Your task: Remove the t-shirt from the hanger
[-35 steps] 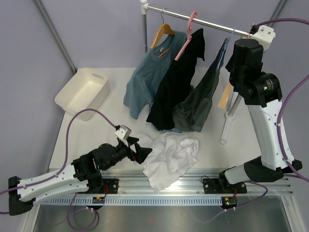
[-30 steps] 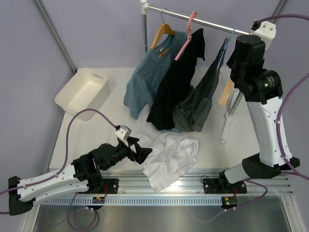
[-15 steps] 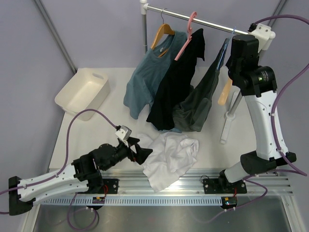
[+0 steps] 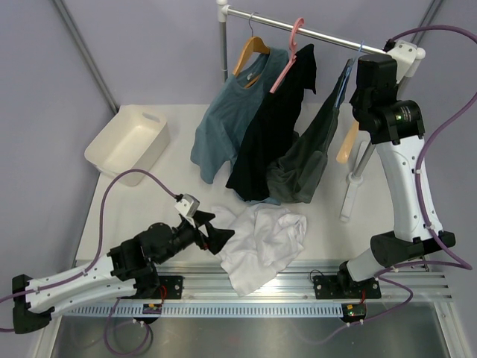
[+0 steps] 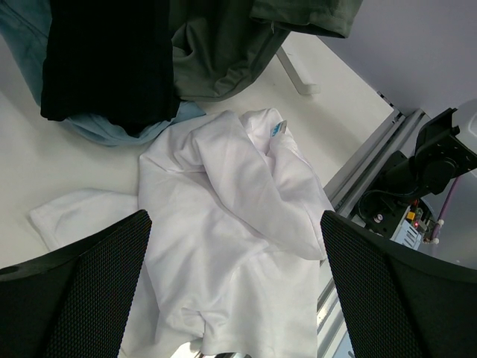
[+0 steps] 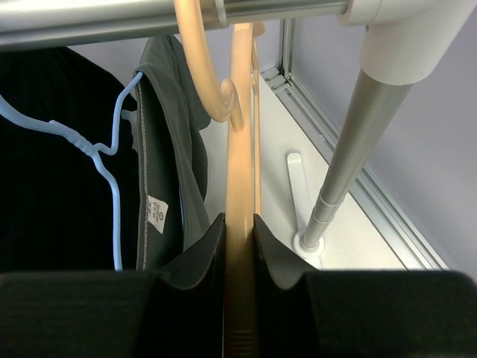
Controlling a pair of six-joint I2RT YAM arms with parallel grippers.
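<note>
- Left gripper (image 4: 214, 234), seen from the top external camera, sits low over the white table (image 4: 171, 186) with its black fingers spread wide, holding nothing. It is just beside the left edge of the plain white cloth t-shirt (image 4: 264, 242), which lies crumpled on the table near the front rail, off any hanger.
- In the same view, the right arm (image 4: 399, 156) reaches up to the right end of the silver clothes rail (image 4: 320, 33). A piece of the thin pale peach hanger (image 4: 346, 149) shows below the arm, beside the rack's grey post (image 4: 356, 171).
- Also on the rail hang a blue-grey t-shirt (image 4: 223, 123) on an orange-brown wooden hanger (image 4: 250, 51), a black shirt (image 4: 272, 134) on a pink hanger (image 4: 287, 63), and a dark grey-green garment (image 4: 309, 160). A white plastic bin (image 4: 127, 142) stands at the table's far left.
- From the left wrist camera, the left gripper (image 5: 235, 218) has its mesh-padded fingers (image 5: 82, 291) far apart at the bottom corners. The t-shirt (image 5: 231, 246) lies rumpled between and beyond them, and its far edge touches the hems of the hanging clothes.
- From the right wrist camera, the right gripper (image 6: 238, 224) is clamped narrowly on the hanger (image 6: 240, 149), which carries no cloth. The hook curves up to the rail (image 6: 112, 19). A light blue wire hanger (image 6: 97, 149) hangs to its left.
</note>
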